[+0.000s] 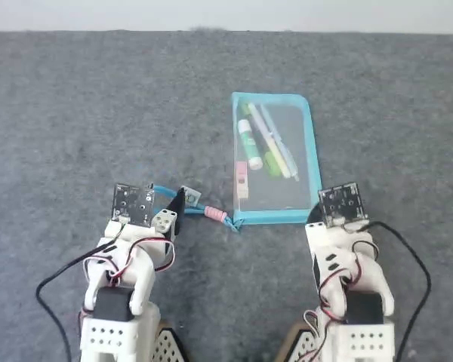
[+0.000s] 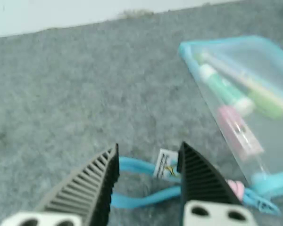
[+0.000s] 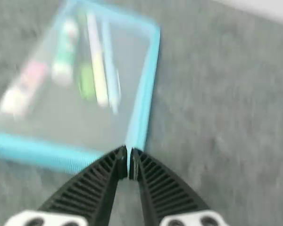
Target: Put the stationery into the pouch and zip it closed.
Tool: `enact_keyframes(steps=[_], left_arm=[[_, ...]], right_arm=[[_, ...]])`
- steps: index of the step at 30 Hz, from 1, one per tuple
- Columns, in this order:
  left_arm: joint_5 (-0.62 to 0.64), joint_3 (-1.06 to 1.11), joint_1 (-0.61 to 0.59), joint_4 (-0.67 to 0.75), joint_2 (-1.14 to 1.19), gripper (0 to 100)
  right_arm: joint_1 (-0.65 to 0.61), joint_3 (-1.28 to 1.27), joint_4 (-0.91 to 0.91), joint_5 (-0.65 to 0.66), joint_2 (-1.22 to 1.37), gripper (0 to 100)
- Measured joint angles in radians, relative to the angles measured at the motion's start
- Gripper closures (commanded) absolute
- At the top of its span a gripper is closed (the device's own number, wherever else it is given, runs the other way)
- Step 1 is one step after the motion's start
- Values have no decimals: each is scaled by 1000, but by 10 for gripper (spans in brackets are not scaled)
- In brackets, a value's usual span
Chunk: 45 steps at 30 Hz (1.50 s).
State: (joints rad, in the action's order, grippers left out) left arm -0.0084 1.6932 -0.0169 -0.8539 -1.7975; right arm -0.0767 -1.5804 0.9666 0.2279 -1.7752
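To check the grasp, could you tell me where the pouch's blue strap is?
In the high view the blue strap lies on the mat left of the pouch, off its near corner, between the open fingers of the left tool.

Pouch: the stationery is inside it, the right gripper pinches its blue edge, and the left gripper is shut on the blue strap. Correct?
The left wrist view shows the left gripper open, jaws apart either side of the blue strap, not shut on it. The stationery is inside the pouch, but the right gripper is shut on nothing, not pinching its blue edge.
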Motion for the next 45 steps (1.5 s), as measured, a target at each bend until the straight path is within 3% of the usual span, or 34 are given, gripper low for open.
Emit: enact_keyframes(steps=[7,15,22,45], left_arm=[[0,0,2,-32,0,812],[0,0,2,-367,0,811],[0,0,3,-397,0,811],[0,0,5,-397,0,811]], right_arm=[[-2,-83,11,-2,-25,986],[81,-84,52,0,-18,987],[245,-84,301,0,-18,987],[265,-84,338,0,-18,987]])
